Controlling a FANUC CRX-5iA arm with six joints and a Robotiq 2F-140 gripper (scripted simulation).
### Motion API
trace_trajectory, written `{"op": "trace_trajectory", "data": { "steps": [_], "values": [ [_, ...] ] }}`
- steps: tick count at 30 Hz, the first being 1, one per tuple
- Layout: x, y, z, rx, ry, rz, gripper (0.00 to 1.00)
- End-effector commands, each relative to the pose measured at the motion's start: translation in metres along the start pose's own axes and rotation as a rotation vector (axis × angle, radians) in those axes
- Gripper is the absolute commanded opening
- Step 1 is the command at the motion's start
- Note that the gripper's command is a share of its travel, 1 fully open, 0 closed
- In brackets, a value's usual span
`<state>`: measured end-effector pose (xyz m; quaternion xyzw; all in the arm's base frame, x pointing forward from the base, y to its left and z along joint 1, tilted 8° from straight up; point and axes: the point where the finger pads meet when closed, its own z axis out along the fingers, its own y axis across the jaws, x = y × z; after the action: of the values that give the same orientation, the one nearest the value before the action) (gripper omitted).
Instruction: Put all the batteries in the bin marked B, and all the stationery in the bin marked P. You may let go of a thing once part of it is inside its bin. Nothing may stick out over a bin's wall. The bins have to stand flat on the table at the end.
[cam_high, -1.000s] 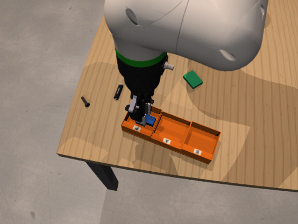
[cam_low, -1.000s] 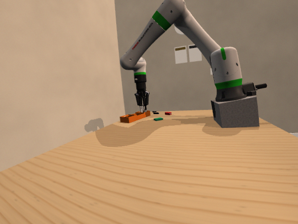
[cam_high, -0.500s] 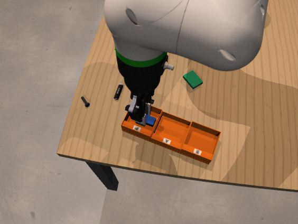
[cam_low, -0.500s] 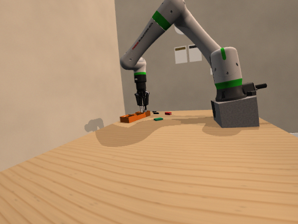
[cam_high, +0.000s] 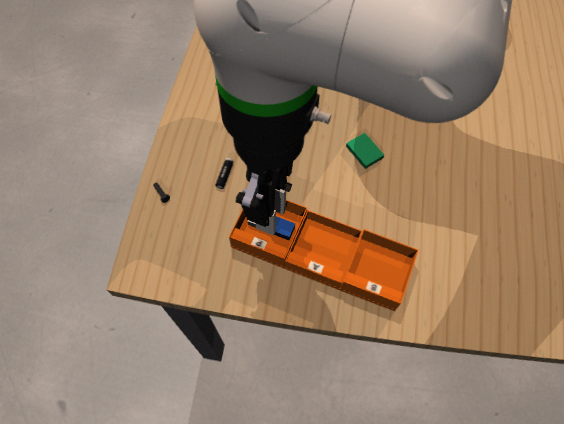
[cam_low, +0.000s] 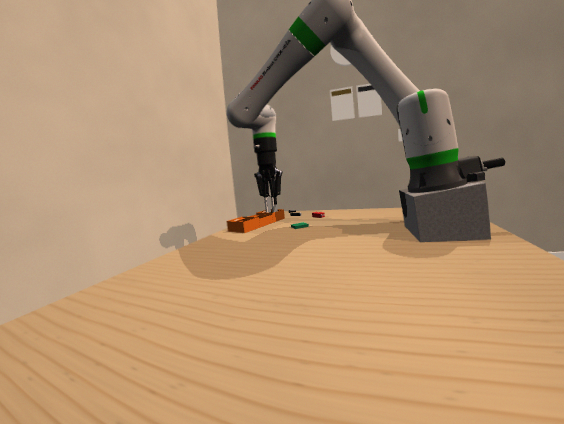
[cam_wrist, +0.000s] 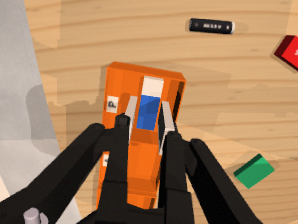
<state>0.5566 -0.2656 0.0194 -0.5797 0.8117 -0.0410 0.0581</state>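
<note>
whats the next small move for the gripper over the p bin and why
Probably open the gripper a little wider, then lift straight up. The blue eraser sits low inside the bin marked P, within its walls, and the fingers stand just apart from its sides, so it looks released.

Bare test room, lab-like: robot arm on grey pedestal (cam_low: 475, 220) bolted to wooden table (cam_low: 300, 320); plain walls behind, two paper sheets (cam_low: 356, 102) posted; concrete floor (cam_high: 65, 250).
</note>
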Motion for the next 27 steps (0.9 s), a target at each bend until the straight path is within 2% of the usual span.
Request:
{"op": "trace_trajectory", "data": {
  "steps": [1,8,11,19,20,27],
  "values": [
    [0.0,0.0,-0.005,0.0,0.0,0.0,0.26],
    [0.0,0.0,-0.014,0.0,0.0,0.0,0.26],
    [0.0,0.0,-0.029,0.0,0.0,0.0,0.26],
    [0.0,0.0,-0.029,0.0,0.0,0.0,0.26],
    [-0.003,0.008,-0.029,0.0,0.0,0.05,0.4],
    [-0.028,0.06,-0.032,-0.003,-0.004,0.27,0.4]
  ]
}}
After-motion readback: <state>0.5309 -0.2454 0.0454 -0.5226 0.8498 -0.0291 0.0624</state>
